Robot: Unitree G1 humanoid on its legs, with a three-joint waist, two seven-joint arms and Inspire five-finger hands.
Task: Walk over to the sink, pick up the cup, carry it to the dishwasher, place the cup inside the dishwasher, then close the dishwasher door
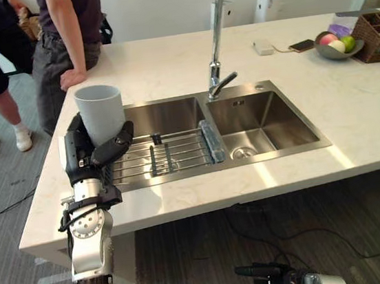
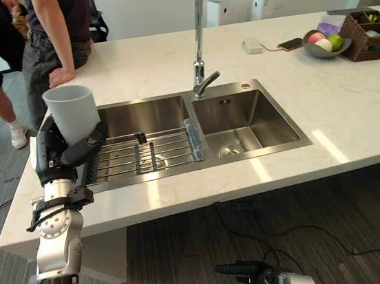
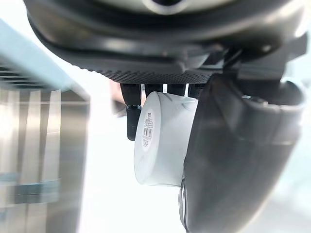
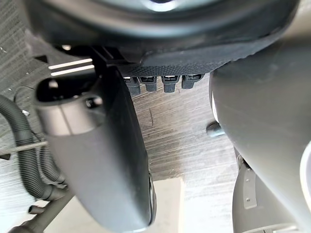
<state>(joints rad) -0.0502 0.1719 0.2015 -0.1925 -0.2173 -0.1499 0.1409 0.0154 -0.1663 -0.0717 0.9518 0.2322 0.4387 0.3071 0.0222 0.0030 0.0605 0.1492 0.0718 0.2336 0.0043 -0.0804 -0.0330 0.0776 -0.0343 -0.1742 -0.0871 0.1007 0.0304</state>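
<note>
the robot's left hand (image 1: 87, 154) is wrapped round a plain pale grey cylindrical cup (image 1: 100, 111), its dark thumb across the near side and its fingers round the far side, so the cup is pinched low on its wall and stands upright with its mouth open to the ceiling. the grip sits low probably to keep the rim free for setting the cup down later. in the left wrist view the cup's flat base (image 3: 163, 141) shows bare with the pale worktop behind it, which suggests it hangs clear of the surface over the left rim of the stainless steel double sink (image 1: 166, 114), beside the wire draining rack (image 1: 177, 154) laid across the left basin. the tall chrome tap (image 1: 215, 35) rises behind the divider, well apart from the cup. the right hand (image 1: 265, 275) hangs low near the floor, and as far as its small showing tells, its fingers lie loosely straight with nothing in them. a person in dark clothes (image 1: 65, 32) leans a hand on the white stone counter (image 1: 353, 115) just beyond the cup, so the turn away wants care. the pick-up looks done; the carry to the dishwasher comes next.
</note>
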